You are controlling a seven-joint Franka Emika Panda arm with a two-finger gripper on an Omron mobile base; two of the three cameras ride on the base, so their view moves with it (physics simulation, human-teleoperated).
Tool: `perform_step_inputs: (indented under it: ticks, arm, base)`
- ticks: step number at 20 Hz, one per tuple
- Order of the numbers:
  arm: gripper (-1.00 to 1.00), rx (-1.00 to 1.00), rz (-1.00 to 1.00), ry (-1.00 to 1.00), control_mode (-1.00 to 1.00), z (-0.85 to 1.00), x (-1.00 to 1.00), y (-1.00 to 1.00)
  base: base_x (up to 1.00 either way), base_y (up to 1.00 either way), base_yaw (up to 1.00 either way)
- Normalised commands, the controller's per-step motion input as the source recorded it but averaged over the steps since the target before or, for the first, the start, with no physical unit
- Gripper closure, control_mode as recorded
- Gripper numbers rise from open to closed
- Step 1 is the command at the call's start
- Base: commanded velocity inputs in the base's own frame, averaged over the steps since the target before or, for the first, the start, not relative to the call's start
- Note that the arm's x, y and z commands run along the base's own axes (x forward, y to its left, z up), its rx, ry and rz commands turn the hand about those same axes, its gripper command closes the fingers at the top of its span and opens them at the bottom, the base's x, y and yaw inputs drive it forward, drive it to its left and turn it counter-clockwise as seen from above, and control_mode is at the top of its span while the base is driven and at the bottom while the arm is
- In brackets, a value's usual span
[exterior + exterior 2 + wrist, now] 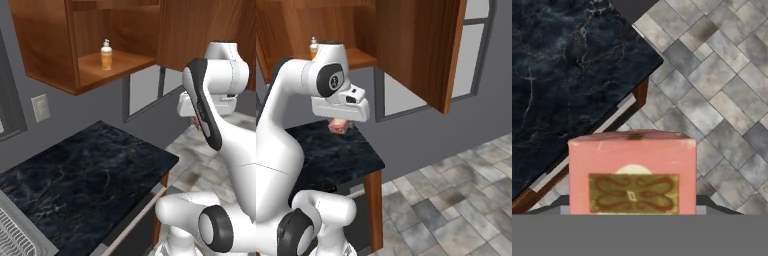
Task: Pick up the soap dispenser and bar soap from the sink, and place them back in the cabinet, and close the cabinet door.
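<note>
I've got the bar soap (632, 177) pinched in the gripper (339, 126): in the hand view it sits right up against the lens, pink block with its brown patterned label facing me, the jaws held apart on its sides and mostly hidden behind it. In the right base view the soap shows as a small reddish block tucked under the white hand, hanging in the air above the outer end of the dark counter (331, 155), with the tiled floor (722, 80) beyond the counter's edge directly below the hand. So the soap is clear of the sink (15, 235), whose corner and rack I can just see at the lower left of the left base view, well apart from the hand. What matters now is where the cabinet (45, 50) lies from the hand: up and to the left, further back toward the wall, its shelf higher than the gripper. The dispenser (106, 55) already stands upright on that shelf, near the front edge and toward the middle of the opening. I judge the soap has to rise and travel in over the shelf lip, landing beside the dispenser rather than against it; the free shelf either side looks adequate, though I cannot tell which side is roomier. The door (421, 50) stands swung open on the right, its edge projecting out toward me, above and to the right of the hand, so the lift should keep left of it. Closing it comes after.
</note>
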Motion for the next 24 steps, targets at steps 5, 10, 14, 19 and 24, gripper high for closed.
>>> perform_step_inputs:
  ticks: [5, 10, 14, 19, 24]
  arm:
    - [1.00, 0.00, 0.00, 0.00, 1.00, 0.00, 0.00, 0.00]
    - [1.00, 0.00, 0.00, 0.00, 1.00, 0.00, 0.00, 0.00]
    - [1.00, 0.00, 0.00, 0.00, 1.00, 0.00, 0.00, 0.00]
    - [1.00, 0.00, 0.00, 0.00, 1.00, 0.00, 0.00, 0.00]
    - [1.00, 0.00, 0.00, 0.00, 1.00, 0.00, 0.00, 0.00]
  base:
    - [0.54, 0.03, 0.10]
    - [0.29, 0.00, 0.14]
    - [0.36, 0.00, 0.23]
    - [0.46, 0.00, 0.30]
    - [0.47, 0.00, 0.29]
